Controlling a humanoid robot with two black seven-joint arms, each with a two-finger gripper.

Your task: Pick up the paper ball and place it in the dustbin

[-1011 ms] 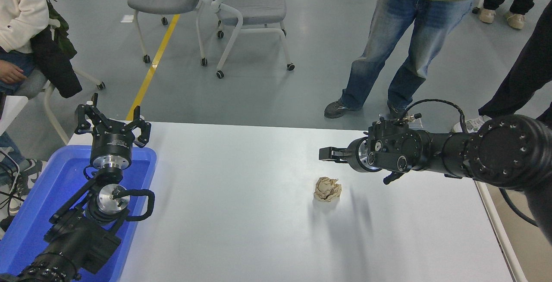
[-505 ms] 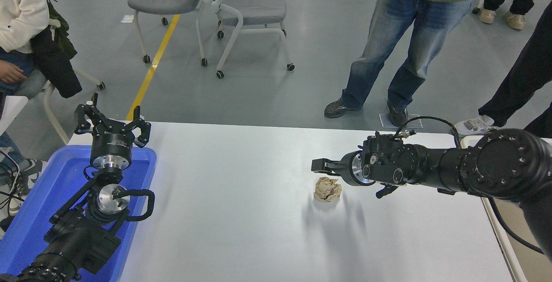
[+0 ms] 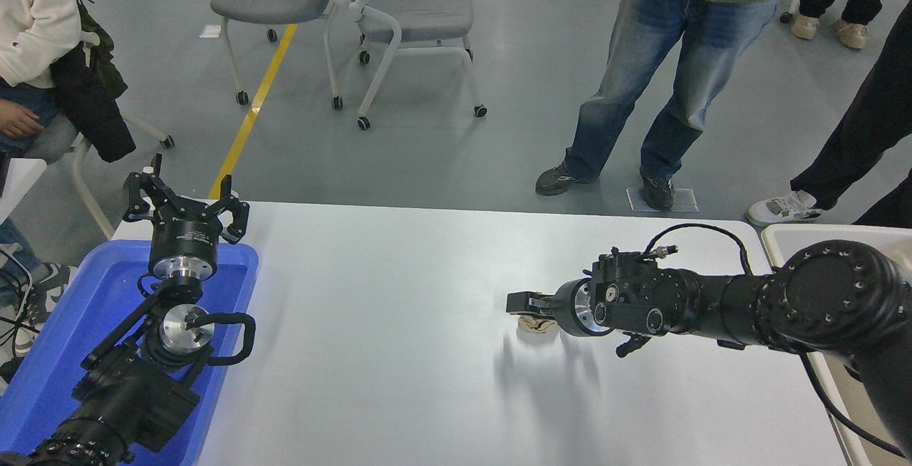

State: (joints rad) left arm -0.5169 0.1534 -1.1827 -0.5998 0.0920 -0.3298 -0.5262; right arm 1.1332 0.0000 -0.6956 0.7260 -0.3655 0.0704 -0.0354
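The white table [image 3: 399, 352] carries the whole job, which is barely begun: the dustbin [image 3: 819, 236] shows only as a pale rim at the right edge, with nothing dropped in. The left gripper [image 3: 187, 204] is parked over the blue tub [image 3: 64, 338], fingers spread. The right gripper [image 3: 524, 303] hangs right over the paper ball [image 3: 536, 324], which lies on the table; whether its fingers grip I cannot tell
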